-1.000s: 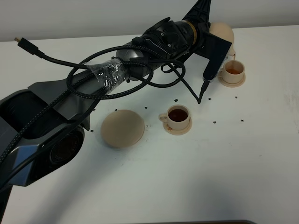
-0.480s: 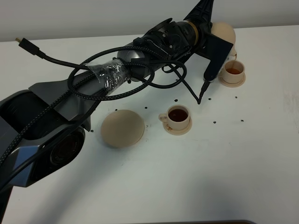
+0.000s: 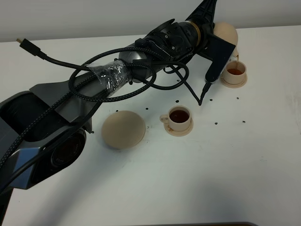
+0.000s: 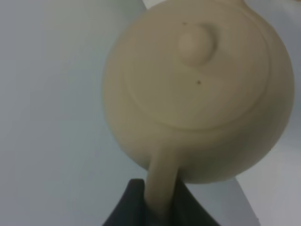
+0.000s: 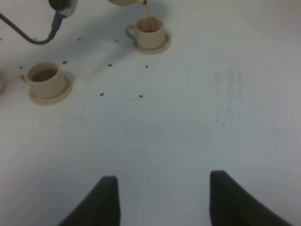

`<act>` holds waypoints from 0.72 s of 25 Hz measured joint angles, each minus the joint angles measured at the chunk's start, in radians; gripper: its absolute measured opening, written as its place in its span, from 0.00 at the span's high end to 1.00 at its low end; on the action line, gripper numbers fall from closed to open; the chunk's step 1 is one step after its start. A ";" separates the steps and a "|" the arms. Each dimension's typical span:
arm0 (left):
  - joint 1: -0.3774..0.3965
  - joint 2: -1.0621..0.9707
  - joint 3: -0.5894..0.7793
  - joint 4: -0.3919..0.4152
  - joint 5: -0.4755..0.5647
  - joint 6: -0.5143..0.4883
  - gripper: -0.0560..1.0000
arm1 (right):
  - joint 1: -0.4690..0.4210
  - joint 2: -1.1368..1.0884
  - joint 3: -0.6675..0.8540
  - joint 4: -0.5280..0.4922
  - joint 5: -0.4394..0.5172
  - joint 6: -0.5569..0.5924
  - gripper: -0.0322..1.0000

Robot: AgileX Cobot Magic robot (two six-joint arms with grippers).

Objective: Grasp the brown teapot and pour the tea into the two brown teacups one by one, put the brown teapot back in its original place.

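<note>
Brown teapot (image 4: 202, 89): handle clamped in closed left claw (image 4: 157, 211), held tilted over far-right teacup (image 5: 151, 34), tea (image 3: 235, 71) streaming in. Right claw (image 5: 162, 200) stood wide, empty. Hazard: overlong tilt or wandering stream could have flooded saucer (image 3: 233, 85) and table (image 3: 211, 179).

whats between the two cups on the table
Just bare table with a few dark specks, clearest in the right wrist view; from the high camera a dangling black cable overlaps that gap.

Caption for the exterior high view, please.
Left tool tips the brown teapot, pouring into the far teacup; the near teacup is already filled.
</note>
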 joint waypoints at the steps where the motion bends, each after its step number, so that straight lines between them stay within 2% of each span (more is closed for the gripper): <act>1: 0.000 0.000 0.000 0.004 -0.001 0.000 0.83 | 0.000 0.000 0.000 0.000 0.000 0.000 0.56; 18: 0.000 0.000 0.000 0.011 -0.005 0.037 0.83 | 0.000 0.000 0.000 0.000 0.000 -0.001 0.56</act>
